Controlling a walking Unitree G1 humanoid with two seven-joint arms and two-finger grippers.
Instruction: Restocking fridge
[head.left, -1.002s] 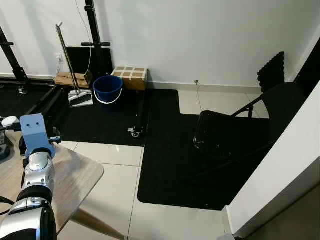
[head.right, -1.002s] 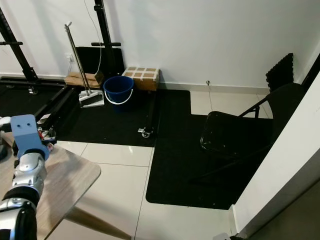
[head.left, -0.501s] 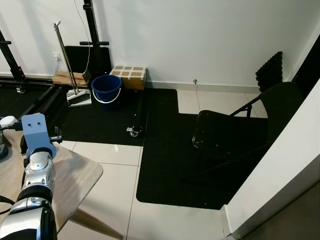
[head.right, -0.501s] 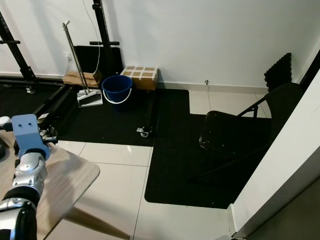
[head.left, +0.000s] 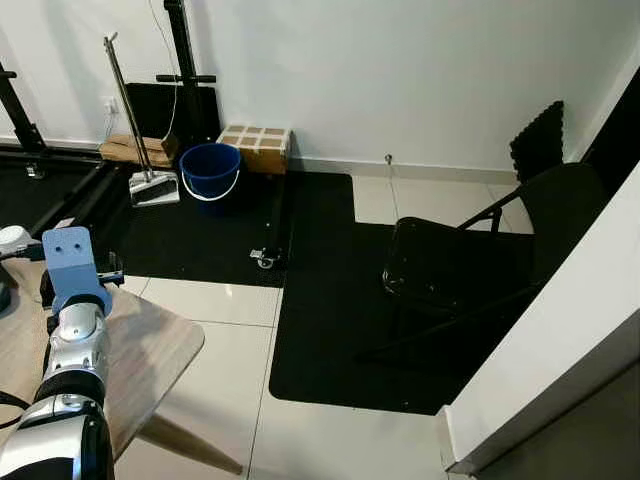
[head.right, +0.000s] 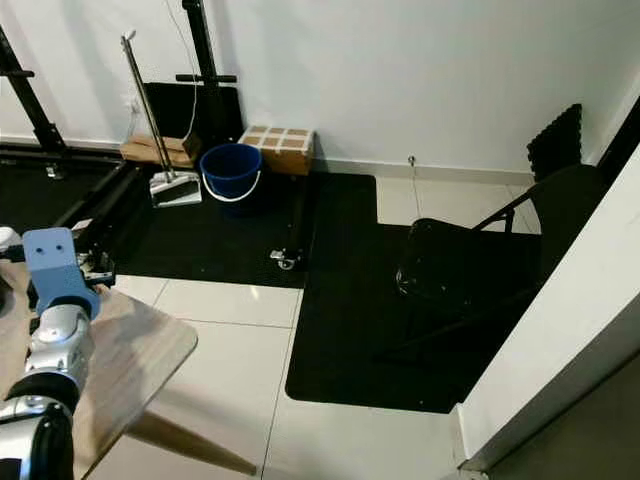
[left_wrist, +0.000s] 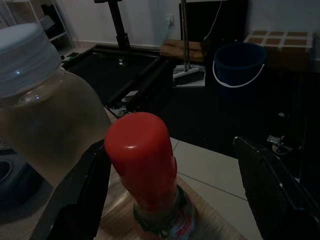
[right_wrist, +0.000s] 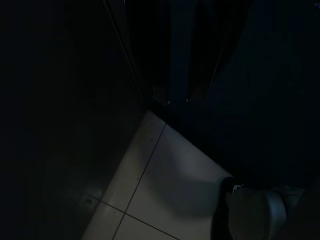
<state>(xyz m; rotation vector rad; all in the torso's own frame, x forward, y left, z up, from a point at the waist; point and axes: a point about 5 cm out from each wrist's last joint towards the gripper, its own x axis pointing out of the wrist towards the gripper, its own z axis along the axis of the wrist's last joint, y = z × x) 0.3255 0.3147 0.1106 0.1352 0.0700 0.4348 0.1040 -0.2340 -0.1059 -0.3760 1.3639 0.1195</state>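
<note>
Left wrist view shows the left pincer (left_wrist: 172, 192) spread wide around a red-capped bottle (left_wrist: 150, 185) standing on the wooden counter (head.left: 150, 350) beside a white-capped bottle (left_wrist: 47, 120); it looks rigid and smooth, perhaps slippery, best gripped mid-body below the cap.

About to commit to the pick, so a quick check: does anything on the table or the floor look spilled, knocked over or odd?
Nothing stands out. The red-capped bottle stands upright on the wooden table between the open fingers of the left end effector, beside a white-capped bottle. The blue bucket stands upright.
</note>
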